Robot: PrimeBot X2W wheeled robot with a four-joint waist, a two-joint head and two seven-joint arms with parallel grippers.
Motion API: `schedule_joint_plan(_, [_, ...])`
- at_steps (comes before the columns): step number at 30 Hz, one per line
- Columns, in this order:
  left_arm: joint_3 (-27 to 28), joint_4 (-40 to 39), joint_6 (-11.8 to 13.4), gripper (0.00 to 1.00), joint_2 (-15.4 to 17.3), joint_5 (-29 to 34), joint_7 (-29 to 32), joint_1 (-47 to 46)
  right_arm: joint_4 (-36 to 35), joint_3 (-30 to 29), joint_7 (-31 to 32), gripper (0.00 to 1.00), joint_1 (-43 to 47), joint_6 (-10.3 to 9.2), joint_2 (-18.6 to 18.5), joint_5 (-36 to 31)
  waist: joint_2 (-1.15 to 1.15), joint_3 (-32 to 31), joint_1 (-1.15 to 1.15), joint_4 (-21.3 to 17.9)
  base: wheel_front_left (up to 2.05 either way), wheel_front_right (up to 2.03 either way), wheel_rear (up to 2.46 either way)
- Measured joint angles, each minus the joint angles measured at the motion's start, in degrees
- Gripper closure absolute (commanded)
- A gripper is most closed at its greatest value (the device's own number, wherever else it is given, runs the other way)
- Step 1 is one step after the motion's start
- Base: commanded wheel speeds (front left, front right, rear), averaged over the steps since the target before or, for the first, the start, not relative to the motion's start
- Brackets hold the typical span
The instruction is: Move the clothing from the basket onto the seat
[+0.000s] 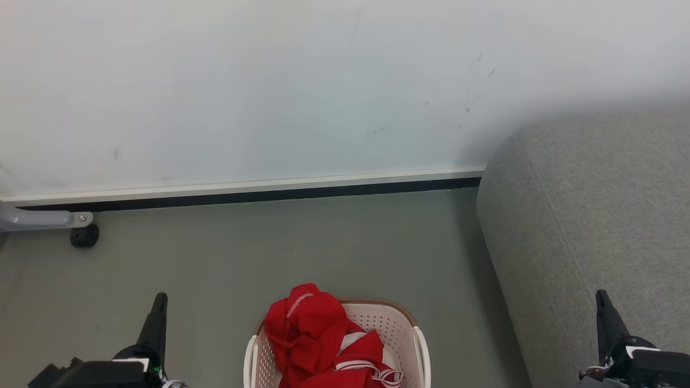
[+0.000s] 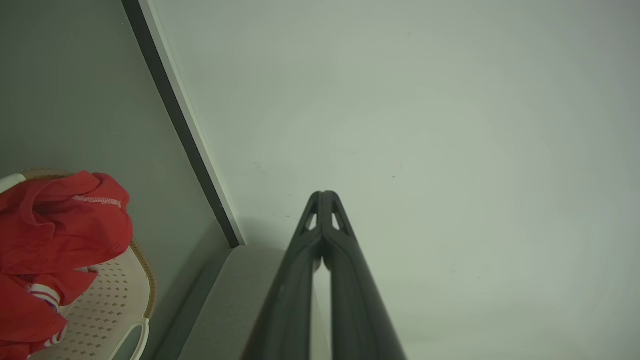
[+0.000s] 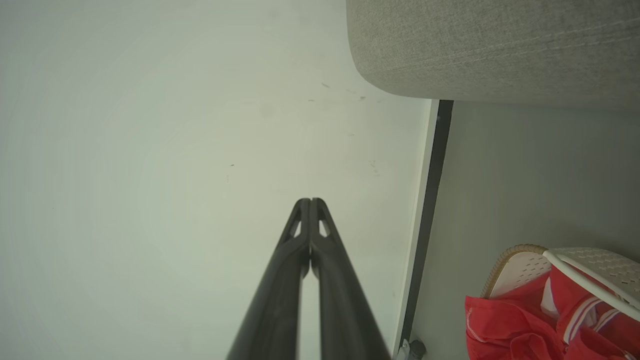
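Red clothing [image 1: 315, 339] with white stripe trim is piled in the cream perforated basket [image 1: 401, 328] on the floor at the bottom middle of the head view. The light grey seat [image 1: 587, 226] stands to its right. My left gripper [image 1: 159, 298] is at the lower left, shut and empty, left of the basket. At the lower right my right gripper [image 1: 601, 295] is shut and empty in front of the seat. The left wrist view shows the shut left gripper [image 2: 324, 193], clothing [image 2: 55, 225] and basket [image 2: 115, 305]. The right wrist view shows the shut right gripper [image 3: 310, 200], clothing [image 3: 505, 325], basket [image 3: 520, 265] and seat [image 3: 490, 45].
A pale wall [image 1: 269, 91] with a dark baseboard [image 1: 253, 195] runs behind the grey-green floor [image 1: 269, 248]. A grey metal leg with a black caster [image 1: 84, 235] stands at the far left near the wall.
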Motion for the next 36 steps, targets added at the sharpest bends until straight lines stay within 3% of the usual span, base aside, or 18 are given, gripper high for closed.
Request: schedule_joint_plan(36, [0.00, 0.00, 0.00, 1.00, 0.00, 0.00, 0.00, 0.00, 0.00, 0.00, 0.00, 1.00, 0.00, 0.00, 0.00, 0.00, 0.00, 0.00, 0.00, 0.00, 0.00, 0.00, 0.00])
